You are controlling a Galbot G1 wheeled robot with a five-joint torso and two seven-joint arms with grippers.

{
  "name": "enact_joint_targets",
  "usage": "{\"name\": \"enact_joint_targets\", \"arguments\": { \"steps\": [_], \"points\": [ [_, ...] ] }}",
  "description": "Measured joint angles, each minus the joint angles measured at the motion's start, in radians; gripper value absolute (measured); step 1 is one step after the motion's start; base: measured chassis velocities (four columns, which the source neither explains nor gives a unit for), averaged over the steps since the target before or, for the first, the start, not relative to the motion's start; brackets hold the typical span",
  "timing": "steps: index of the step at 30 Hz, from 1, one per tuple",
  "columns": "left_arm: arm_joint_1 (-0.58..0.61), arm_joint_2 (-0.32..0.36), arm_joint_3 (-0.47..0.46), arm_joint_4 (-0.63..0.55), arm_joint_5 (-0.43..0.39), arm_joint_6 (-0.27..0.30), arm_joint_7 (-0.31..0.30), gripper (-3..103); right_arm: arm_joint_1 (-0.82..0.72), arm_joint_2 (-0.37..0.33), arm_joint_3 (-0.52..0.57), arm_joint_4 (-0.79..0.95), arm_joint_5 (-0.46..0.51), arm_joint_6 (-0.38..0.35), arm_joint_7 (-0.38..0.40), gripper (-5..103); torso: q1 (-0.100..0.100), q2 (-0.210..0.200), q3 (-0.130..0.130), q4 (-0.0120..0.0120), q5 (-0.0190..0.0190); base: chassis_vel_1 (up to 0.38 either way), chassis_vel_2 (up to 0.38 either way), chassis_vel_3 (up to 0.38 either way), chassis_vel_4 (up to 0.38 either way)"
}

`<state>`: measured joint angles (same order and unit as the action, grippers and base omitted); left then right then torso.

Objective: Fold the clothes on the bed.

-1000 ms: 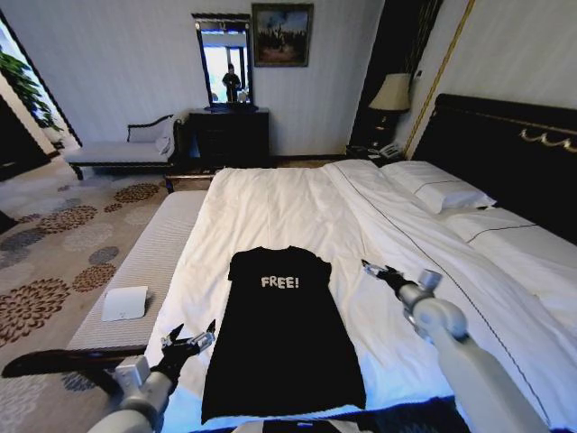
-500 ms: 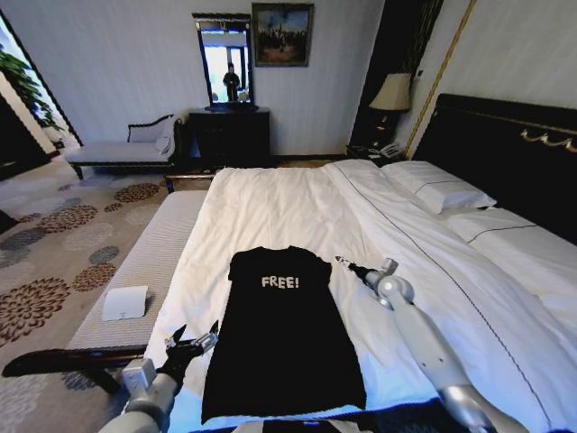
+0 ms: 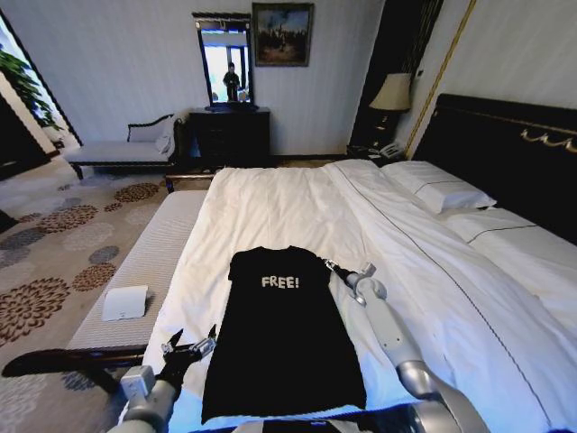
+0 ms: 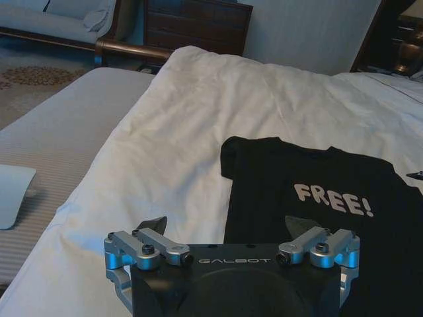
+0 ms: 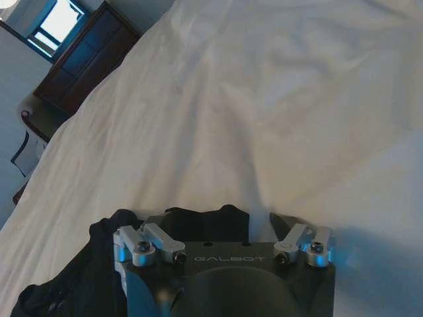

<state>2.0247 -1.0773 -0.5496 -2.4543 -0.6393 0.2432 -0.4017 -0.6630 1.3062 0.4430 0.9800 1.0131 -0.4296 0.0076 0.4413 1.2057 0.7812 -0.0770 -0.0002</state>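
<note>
Your T-shirt (image 3: 282, 329) lies flat and face up on the bed (image 3: 297, 216), collar toward the far edge and hem toward the robot, with the white "FREE!" lettering readable across the chest. Treat it as light, limp cloth: it will likely drape and sag from wherever you lift it, drag a little on the duvet beneath, and carry wrinkles along if pulled sideways. It has no stiffness to push against, so a nudge will probably bunch it rather than slide it. Nothing here is fragile, but the duvet under the shirt is just as soft, so a deep pinch risks catching both layers. The right end effector (image 3: 329, 266) sits at the shirt's right sleeve, low over the fabric; in the right wrist view its fingers (image 5: 285, 226) are spread apart with the black sleeve edge between them, not yet closed on anything. The left end effector (image 3: 190, 342) hovers just beside the shirt's left edge, nearer the hem than the sleeve, its fingers (image 4: 154, 224) likewise apart and empty. Your best holds are probably the sleeve or shoulder seam on one side and the matching hem corner, where doubled stitching gives the pads something thicker to grip. Pinch shallow, lift only enough to clear the duvet, and lay it across.
</note>
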Motion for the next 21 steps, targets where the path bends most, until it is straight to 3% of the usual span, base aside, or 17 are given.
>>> {"name": "enact_joint_targets", "arguments": {
  "steps": [3, 5, 12, 15, 19, 21],
  "points": [
    [0.021, -0.016, -0.001, -0.007, 0.019, -0.008, 0.007, 100, 0.004, 0.005, 0.008, -0.019, -0.005, 0.005, -0.002, 70, 0.0, 0.0, 0.0, -0.0001, 0.0001, 0.0, 0.0, 0.0, 0.0],
    [0.025, -0.02, -0.002, -0.009, 0.022, -0.01, 0.008, 100, 0.005, 0.006, 0.012, -0.025, -0.006, 0.007, -0.003, 70, 0.0, 0.0, 0.0, -0.0002, 0.0001, 0.0, 0.0, 0.0, 0.0],
    [0.058, -0.038, -0.03, -0.028, 0.03, -0.022, 0.016, 100, 0.001, -0.004, 0.013, -0.048, -0.012, 0.009, -0.026, 37, 0.0, 0.0, 0.0, -0.0002, 0.0003, 0.0, 0.0, 0.0, 0.0],
    [0.056, -0.039, -0.031, -0.028, 0.033, -0.023, 0.016, 100, -0.004, -0.004, 0.012, -0.041, -0.012, 0.007, -0.027, 32, 0.0, 0.0, 0.0, -0.0003, 0.0003, 0.0, 0.0, 0.0, 0.0],
    [0.054, -0.044, -0.023, -0.027, 0.044, -0.023, 0.017, 100, -0.016, -0.003, 0.005, -0.023, -0.004, -0.009, -0.027, 10, 0.0, 0.0, 0.0, -0.0002, 0.0002, 0.0, 0.0, 0.0, 0.0],
    [0.055, -0.044, -0.023, -0.025, 0.045, -0.023, 0.018, 100, -0.018, -0.003, 0.005, -0.02, 0.0, -0.012, -0.027, 10, 0.0, 0.0, 0.0, -0.0002, 0.0002, 0.0, 0.0, 0.0, 0.0]
  ]
}}
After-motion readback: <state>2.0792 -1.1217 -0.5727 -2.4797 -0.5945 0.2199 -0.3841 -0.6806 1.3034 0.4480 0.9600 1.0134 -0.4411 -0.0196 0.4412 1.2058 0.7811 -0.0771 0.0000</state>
